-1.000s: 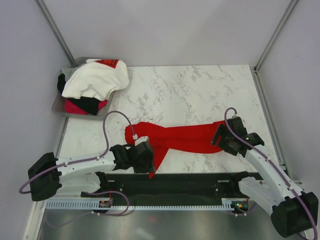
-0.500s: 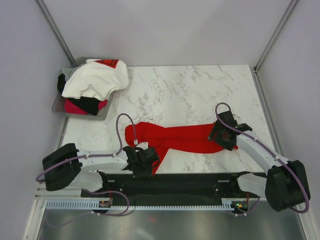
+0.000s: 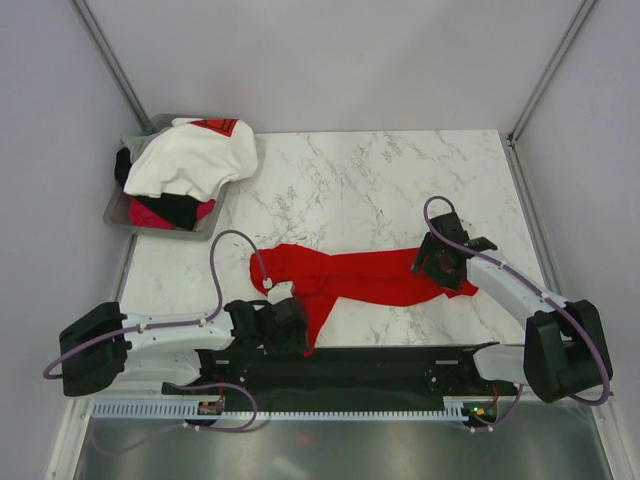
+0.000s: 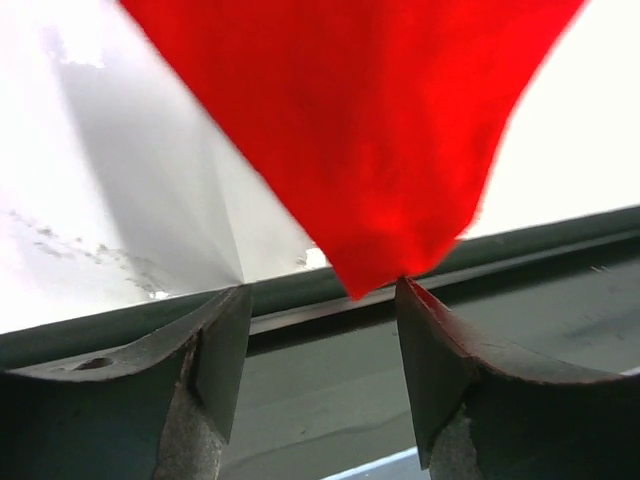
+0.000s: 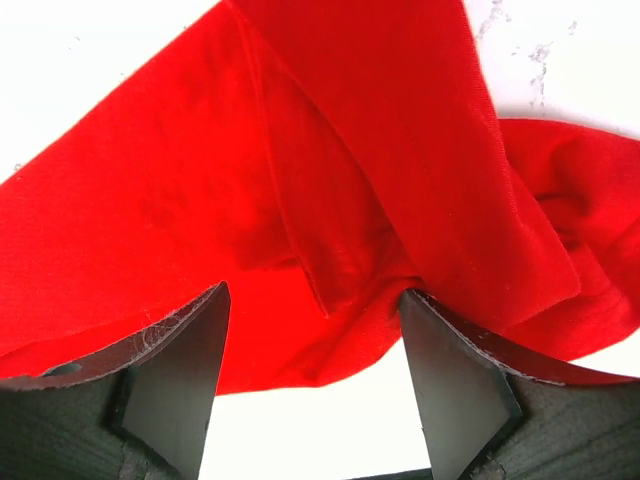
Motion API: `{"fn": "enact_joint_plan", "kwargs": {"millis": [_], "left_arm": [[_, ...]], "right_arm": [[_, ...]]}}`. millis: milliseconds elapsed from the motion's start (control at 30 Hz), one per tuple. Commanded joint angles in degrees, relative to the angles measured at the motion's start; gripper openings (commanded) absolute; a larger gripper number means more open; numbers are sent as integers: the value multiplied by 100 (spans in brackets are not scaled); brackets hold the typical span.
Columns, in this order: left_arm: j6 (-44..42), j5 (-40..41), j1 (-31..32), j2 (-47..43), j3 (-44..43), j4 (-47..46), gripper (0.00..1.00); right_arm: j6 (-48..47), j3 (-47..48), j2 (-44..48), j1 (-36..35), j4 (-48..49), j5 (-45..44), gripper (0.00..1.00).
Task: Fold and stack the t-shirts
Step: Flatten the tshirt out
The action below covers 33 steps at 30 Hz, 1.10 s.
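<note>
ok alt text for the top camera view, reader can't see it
A red t-shirt lies bunched in a strip across a marble table, the left gripper open at its near corner, the right gripper open at its right end. A grey tray far left holds more shirts.

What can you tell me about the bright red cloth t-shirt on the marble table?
The bright red cloth t-shirt is plain, soft and creased, bunched into a long band lying across the near part of the white marble table. One pointed corner reaches the near edge, between the left gripper's open jaws. Its folded right end lies between the right gripper's open jaws.
</note>
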<state>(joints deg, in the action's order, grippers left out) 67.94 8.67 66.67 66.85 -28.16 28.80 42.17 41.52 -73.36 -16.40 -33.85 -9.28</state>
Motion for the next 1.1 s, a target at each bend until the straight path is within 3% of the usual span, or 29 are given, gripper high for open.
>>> {"fn": "enact_joint_plan", "kwargs": {"millis": [0, 233, 333, 433, 467, 533, 733, 1067], "left_arm": [[44, 496, 74, -488, 223, -752, 67], [-299, 311, 153, -112, 145, -1298, 70], [-229, 364, 153, 328, -101, -1096, 62], [-176, 469, 153, 504, -233, -981, 34], [-159, 556, 153, 496, -242, -973, 16], [-88, 645, 153, 417, -225, -920, 2], [17, 751, 144, 285, -119, -911, 2], [-18, 715, 144, 337, -128, -902, 2]], "right_arm": [[-78, 252, 103, -38, 98, 40, 76], [-122, 243, 103, -38, 97, 102, 76], [-165, 348, 50, -47, 89, 84, 76], [-183, 471, 24, -38, 71, 163, 75], [-183, 480, 50, -47, 54, 198, 75], [-113, 611, 76, -73, -121, 496, 75], [-34, 910, 77, -293, -324, 304, 75], [-87, 507, -486, -320, -8, -180, 75]]}}
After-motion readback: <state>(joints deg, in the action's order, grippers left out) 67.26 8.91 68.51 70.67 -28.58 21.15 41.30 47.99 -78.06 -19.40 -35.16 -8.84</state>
